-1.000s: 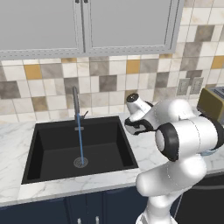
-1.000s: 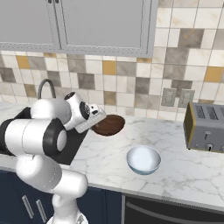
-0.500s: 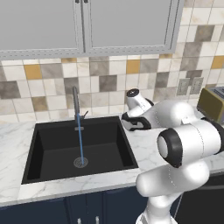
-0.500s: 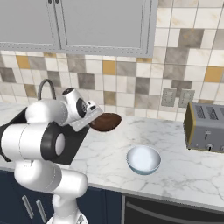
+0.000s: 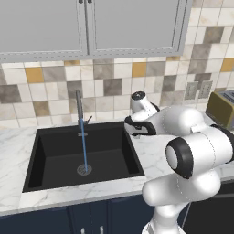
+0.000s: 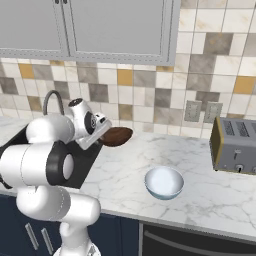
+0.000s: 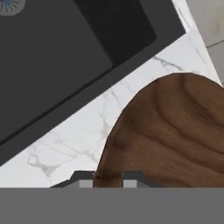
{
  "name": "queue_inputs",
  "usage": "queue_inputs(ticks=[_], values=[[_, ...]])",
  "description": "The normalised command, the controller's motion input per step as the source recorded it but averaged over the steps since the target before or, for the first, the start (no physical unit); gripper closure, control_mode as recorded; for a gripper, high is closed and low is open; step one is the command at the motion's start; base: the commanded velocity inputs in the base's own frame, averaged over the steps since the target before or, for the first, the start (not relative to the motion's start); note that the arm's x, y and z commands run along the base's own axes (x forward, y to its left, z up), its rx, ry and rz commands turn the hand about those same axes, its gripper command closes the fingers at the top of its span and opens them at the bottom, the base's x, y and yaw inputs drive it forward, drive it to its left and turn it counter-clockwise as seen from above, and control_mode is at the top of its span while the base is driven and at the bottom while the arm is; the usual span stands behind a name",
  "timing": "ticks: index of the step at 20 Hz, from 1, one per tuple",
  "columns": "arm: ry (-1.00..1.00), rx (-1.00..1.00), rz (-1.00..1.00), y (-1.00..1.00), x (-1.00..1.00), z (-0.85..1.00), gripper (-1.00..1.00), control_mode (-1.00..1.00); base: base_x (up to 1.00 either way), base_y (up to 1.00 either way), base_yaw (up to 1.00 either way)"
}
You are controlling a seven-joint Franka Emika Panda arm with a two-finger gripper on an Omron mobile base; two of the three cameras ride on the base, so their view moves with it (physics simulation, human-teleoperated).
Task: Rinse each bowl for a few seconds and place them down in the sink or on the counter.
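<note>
While the thin blue stream of water (image 5: 84, 145) runs from the upright grey faucet (image 5: 79, 108) to the round metal drain (image 5: 84, 169), the pincer (image 7: 109, 178) is narrowed onto the rim of the dark brown wood-grained round bowl (image 6: 116, 136), holding it raised over the white marble bench (image 6: 210, 197) just beside the right edge of the large black rectangular sink (image 5: 55, 155). Key relation: the stream lies to the robot's left of the held bowl, across the sink rim, so I judge a leftward carry is needed. Glossy white bowl (image 6: 163, 182) sits upright on the bench, well apart, with a boxy tan toaster (image 6: 235, 145) beyond. Fingertips are visible at the bottom of the hand view; the bowl's interior is visible.
</note>
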Motion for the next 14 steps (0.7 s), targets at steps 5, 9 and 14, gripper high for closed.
queue_inputs(ticks=[5,9,14], values=[[-0.02,0.01,0.18,0.24,0.0,0.0,1.0,-1.0,0.0,0.0,0.0],[-0.01,0.01,0.15,0.31,-0.01,0.0,1.0,-1.0,0.0,0.0,0.0],[0.0,0.03,0.13,0.34,-0.02,0.0,1.0,-1.0,0.0,0.0,0.0]])
